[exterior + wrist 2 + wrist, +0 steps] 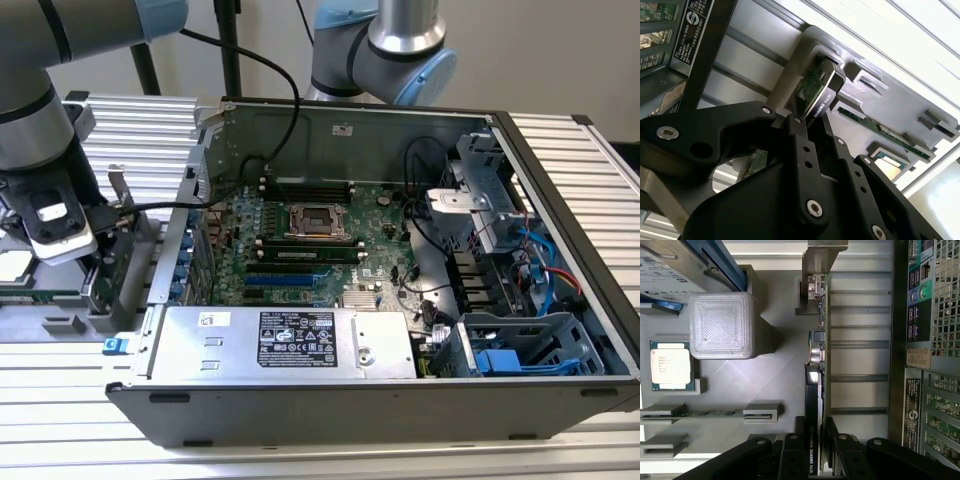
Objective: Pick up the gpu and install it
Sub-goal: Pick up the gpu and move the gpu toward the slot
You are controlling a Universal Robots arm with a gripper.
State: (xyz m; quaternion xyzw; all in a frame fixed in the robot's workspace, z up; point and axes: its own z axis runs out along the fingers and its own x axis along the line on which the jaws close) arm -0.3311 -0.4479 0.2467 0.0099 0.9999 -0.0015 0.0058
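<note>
Gpu (811,400) clamped in end effector (814,430), outside open case (400,412).

Exterior view above case (350,410); wrist views near gpu (812,402).

Ribbed aluminium table (560,455), open computer case (300,408) standing on it, grey parts fixture (62,324) beside the case

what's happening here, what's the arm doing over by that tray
The robot arm has its gripper down at the gpu, straddling the card in both wrist views. The gpu stands on edge in a grey holder on the table beside the open computer case. It sits in the holder and is not yet installed on the motherboard.
</note>
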